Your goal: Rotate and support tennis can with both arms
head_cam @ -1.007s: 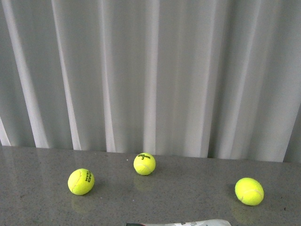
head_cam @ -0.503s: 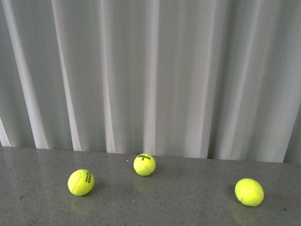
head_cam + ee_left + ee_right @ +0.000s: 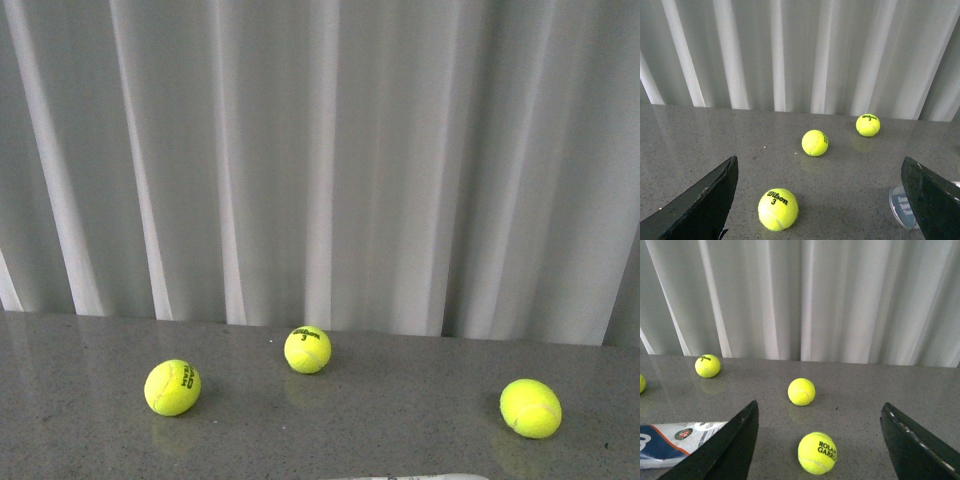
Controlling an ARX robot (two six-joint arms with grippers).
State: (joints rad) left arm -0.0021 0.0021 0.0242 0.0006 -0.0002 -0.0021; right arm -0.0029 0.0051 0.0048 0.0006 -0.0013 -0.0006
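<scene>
The tennis can (image 3: 675,442) lies on its side on the grey table, its blue, white and orange label showing in the right wrist view, beside my right gripper's finger (image 3: 725,450). Its clear lid end (image 3: 900,206) peeks out from behind one finger (image 3: 932,200) of the left gripper. In the front view only a thin white sliver of the can (image 3: 420,477) shows at the bottom edge. My left gripper (image 3: 819,165) is open with nothing held. My right gripper (image 3: 820,407) is open too. Neither arm shows in the front view.
Three yellow tennis balls (image 3: 172,387) (image 3: 307,349) (image 3: 530,407) rest on the table (image 3: 400,400) before a white curtain (image 3: 320,150). A Wilson ball (image 3: 778,209) lies between the left fingers. A Roland Garros ball (image 3: 817,452) lies between the right fingers.
The can's strip at the bottom edge of the front view dropped out of sight, then a thinner sliver came back. The three balls have not moved.
</scene>
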